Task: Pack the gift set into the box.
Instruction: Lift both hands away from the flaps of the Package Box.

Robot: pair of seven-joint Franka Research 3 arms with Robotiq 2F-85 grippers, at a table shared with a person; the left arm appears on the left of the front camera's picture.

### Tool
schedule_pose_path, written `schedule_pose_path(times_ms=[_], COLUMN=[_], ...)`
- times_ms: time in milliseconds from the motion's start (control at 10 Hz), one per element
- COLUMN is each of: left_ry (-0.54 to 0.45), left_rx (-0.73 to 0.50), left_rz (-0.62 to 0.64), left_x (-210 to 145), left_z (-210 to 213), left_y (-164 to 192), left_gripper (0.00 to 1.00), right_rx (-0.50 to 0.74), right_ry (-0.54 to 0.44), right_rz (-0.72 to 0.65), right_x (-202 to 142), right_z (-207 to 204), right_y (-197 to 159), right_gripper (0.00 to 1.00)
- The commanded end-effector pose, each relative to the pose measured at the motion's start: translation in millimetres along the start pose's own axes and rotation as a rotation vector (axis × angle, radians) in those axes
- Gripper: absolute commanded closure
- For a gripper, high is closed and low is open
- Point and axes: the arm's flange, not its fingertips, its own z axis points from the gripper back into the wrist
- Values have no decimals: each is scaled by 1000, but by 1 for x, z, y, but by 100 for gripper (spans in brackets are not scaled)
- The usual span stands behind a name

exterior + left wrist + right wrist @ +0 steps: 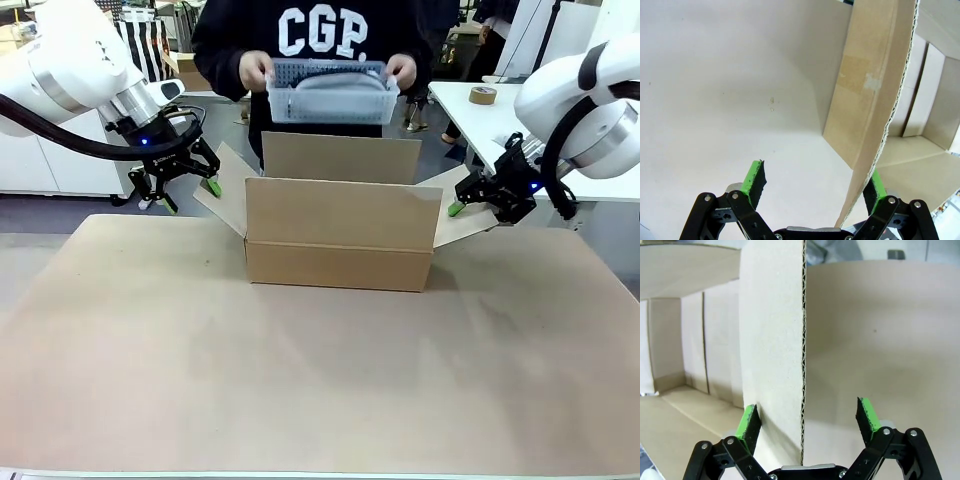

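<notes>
The box (340, 240) stands open in the middle of the table, its two side flaps spread out. A person at the far side holds the gift set (333, 93), a pale plastic basket with grey items, in both hands above the box. My left gripper (192, 196) is open at the left flap (880, 75). In the left wrist view that gripper (816, 174) has the flap's edge standing between its fingers. My right gripper (465, 203) is open at the right flap (772, 340), which rises between its fingers in the right wrist view (807, 409).
The table (300, 390) is covered in brown paper, with wide free room in front of the box. A roll of tape (483, 95) lies on a white table at the back right.
</notes>
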Motion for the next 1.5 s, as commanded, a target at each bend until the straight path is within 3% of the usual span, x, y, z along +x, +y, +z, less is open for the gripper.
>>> schedule_pose_path(times_ms=[0, 1400], left_ry=[-1, -1], left_rx=[15, 15], left_rz=[11, 11], left_x=[0, 0], left_z=[2, 2], left_y=[0, 0], left_gripper=[0, 0], right_rx=[-23, -23], right_ry=[-10, -10], right_rz=[-15, -15], right_x=[2, 2], right_z=[3, 3], right_y=[5, 5], right_gripper=[0, 0])
